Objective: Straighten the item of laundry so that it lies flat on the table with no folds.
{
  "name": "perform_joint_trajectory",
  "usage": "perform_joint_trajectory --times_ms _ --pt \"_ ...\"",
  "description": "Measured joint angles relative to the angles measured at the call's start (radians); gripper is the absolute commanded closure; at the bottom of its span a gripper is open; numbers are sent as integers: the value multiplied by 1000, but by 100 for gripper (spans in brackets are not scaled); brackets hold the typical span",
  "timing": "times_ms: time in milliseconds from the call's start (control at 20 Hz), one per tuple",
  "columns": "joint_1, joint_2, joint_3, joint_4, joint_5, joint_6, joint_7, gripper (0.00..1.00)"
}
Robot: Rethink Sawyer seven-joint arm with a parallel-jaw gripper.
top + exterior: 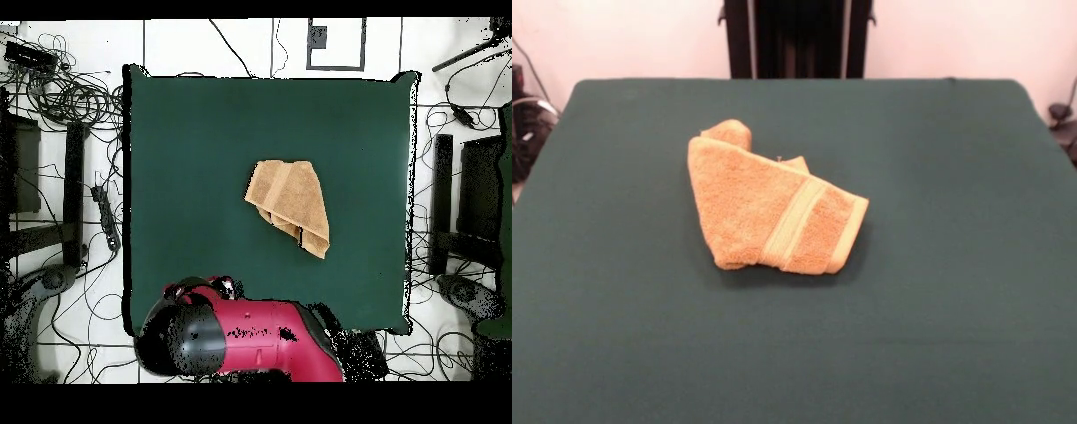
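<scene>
Green-covered table, bare in the foreground, bore one orange-tan towel folded over itself near the middle, pale woven band uppermost; from overhead the towel lay mid-table, red arm drawn back at the edge, gripper in view, open.

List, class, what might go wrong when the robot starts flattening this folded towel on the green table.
1. The towel lies folded over itself in layers, with a rolled bit at one corner; a pinch could likely catch several layers and drag the bundle rather than open it.
2. Pulling one edge may slide the whole towel across the table instead of unfolding it.
3. The arm is drawn back by the table's edge, its gripper raised high, so the first approach is a long reach.
</scene>
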Motion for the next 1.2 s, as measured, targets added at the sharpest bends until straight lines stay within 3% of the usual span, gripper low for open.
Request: perform_joint_trajectory --times_ms 250,550,850,1200 --pt "56 0 -1 -5 -86 42 0 0" --pt "80 1 -2 -16 -125 116 0 0" --pt "76 25 -2 -53 -156 286 0 0" --pt "49 37 -2 -44 -132 235 0 0"
